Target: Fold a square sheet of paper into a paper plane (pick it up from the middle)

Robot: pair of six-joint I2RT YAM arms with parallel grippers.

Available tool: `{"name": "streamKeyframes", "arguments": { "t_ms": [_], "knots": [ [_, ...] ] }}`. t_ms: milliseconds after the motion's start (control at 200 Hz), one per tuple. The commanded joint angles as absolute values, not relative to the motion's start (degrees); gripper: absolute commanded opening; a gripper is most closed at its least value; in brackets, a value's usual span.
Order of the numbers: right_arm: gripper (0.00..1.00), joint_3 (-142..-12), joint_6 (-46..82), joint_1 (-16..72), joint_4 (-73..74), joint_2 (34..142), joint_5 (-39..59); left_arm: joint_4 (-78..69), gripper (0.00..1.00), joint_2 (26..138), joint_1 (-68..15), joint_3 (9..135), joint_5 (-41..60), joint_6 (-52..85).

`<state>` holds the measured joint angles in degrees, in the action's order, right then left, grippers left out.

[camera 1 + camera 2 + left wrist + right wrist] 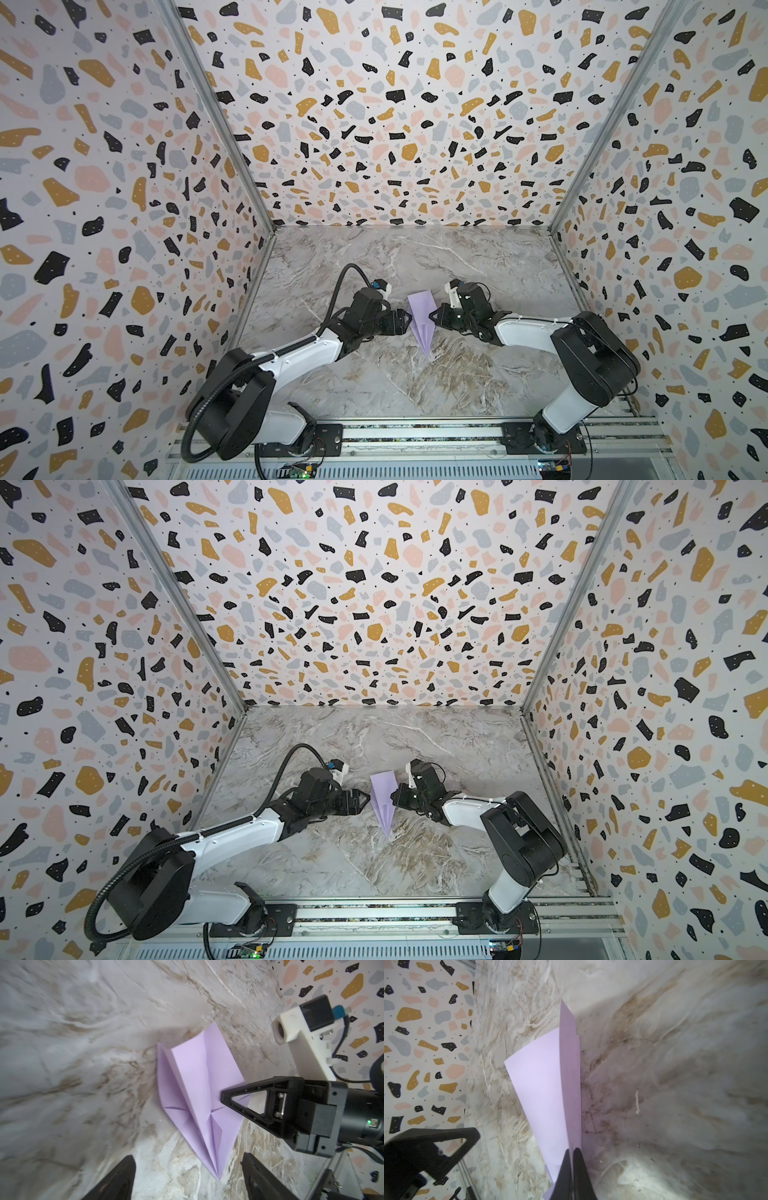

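Note:
The square sheet of paper is folded into a pale lilac paper plane [419, 320] [384, 802], a pointed dart lying on the marble table [415, 257] with its nose toward the front. My right gripper [431, 314] [573, 1152] is shut on the plane [542, 1095], pinching an upright flap along its right side. In the left wrist view the right gripper [223, 1097] reaches onto the plane [193, 1084] from the side. My left gripper [408, 323] [189, 1176] is open just left of the plane. Nothing lies between its fingers [122, 1178].
Terrazzo-patterned walls [124, 208] close in the table on the left, back and right. An aluminium rail [415, 432] carrying both arm bases runs along the front edge. Both arms meet at the table's middle.

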<state>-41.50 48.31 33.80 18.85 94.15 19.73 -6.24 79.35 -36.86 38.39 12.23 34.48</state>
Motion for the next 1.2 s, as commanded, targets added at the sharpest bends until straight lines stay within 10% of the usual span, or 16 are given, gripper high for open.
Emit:
{"name": "streamKeyframes", "arguments": {
  "t_ms": [0,1196],
  "knots": [
    [0.02,-39.96,50.00,32.92,23.95,94.14,23.46,-12.82,0.77,82.13,-39.20,39.28,16.03,38.96],
    [0.02,-38.41,50.40,31.81,25.21,94.52,25.79,-9.93,0.27,98.31,-42.58,48.15,14.74,38.93]
  ]
}}
